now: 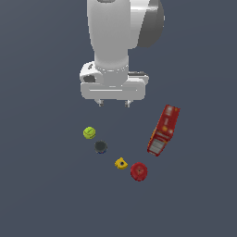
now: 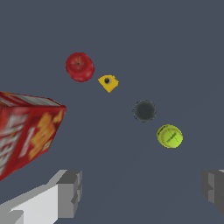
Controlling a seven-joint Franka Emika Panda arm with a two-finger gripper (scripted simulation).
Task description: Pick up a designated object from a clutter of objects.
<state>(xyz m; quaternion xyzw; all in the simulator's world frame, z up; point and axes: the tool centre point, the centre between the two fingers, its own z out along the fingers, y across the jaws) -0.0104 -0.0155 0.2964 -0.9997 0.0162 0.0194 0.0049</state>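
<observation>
One object is a small yellow-green ball with a faint seam, lying on the dark floor. Beside it in the clutter sit a dark round disc, a yellow angular block and a red round disc. A long red box lies toward the exterior view's right. My gripper hangs open well above the floor, empty, higher in the exterior picture than the ball and a little to the right of it.
The white arm rises behind the gripper. The red box lies nearest the gripper on the exterior view's right.
</observation>
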